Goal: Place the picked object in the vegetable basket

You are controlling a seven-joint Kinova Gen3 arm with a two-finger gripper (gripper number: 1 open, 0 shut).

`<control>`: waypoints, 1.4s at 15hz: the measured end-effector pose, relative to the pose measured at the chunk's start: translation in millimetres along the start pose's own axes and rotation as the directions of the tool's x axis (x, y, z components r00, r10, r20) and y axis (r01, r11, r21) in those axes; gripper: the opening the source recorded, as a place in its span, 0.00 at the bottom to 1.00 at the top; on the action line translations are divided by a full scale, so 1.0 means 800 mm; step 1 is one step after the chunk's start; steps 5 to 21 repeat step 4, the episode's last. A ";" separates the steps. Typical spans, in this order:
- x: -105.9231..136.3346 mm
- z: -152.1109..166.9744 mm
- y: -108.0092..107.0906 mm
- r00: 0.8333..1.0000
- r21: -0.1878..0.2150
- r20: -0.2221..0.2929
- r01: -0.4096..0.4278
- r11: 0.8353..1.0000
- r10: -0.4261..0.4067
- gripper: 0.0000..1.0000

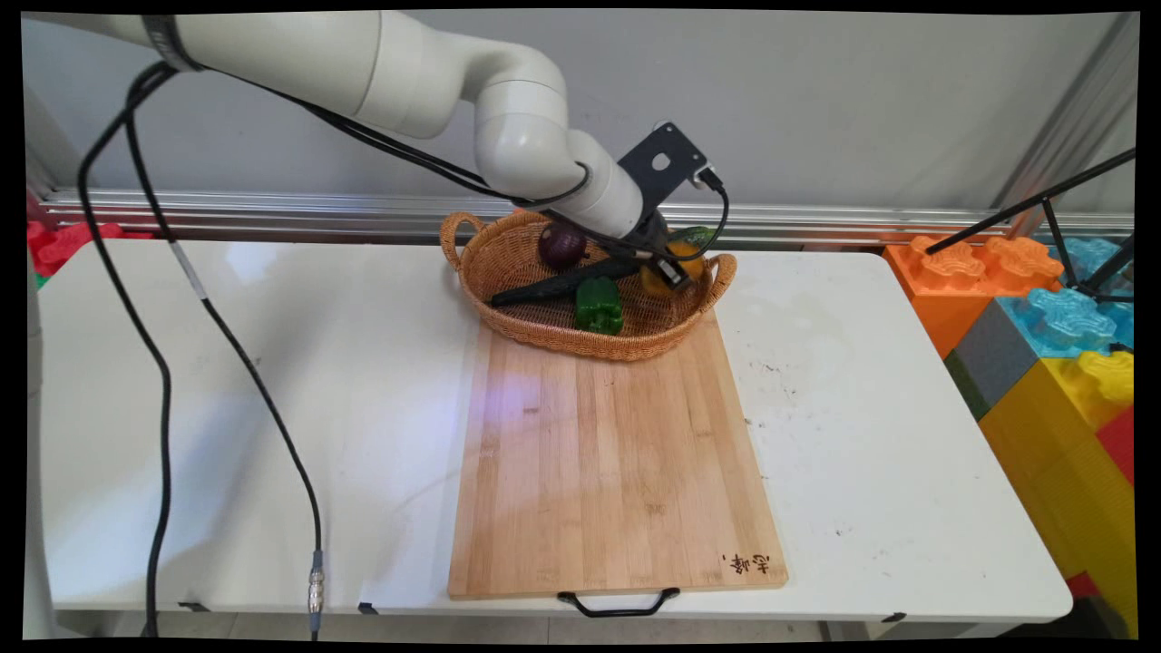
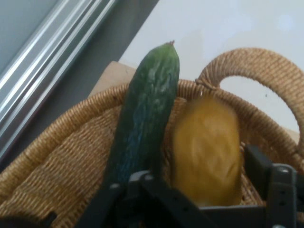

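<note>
basket [image 1: 544,331] on board [image 1: 617,472] | table [image 1: 862,435] | blocks [image 1: 1043,317] right

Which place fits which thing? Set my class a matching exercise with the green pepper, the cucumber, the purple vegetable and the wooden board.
Things:
1 green pepper
2 cucumber
3 purple vegetable
4 wooden board

Places:
a flat on the table
b leaning on the basket rim
c in the basket, near side
d in the basket, far side

Pairs: 1-c, 2-b, 3-d, 4-a
</note>
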 end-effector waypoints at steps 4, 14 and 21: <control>0.010 0.009 0.005 1.000 -0.018 -0.003 0.012 1.000 -0.012 1.00; 0.010 0.009 0.005 1.000 -0.018 -0.003 0.012 1.000 -0.012 1.00; 0.010 0.009 0.005 1.000 -0.018 -0.003 0.012 1.000 -0.012 1.00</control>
